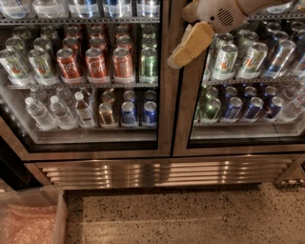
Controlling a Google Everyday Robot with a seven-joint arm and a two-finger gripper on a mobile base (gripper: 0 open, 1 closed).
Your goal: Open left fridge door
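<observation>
The fridge fills the view, a steel two-door cooler with glass fronts. The left fridge door is closed; red cola cans and water bottles show through its glass. A dark vertical groove runs between the two doors' steel frames. My gripper hangs from the white arm at the top right. Its tan tip is in front of the centre frames, at the right edge of the left door, level with the upper can shelf.
The right glass door shows green-white and blue cans. A louvred steel grille runs below the doors. A clear plastic bin with pink wrap stands at the bottom left on the speckled floor.
</observation>
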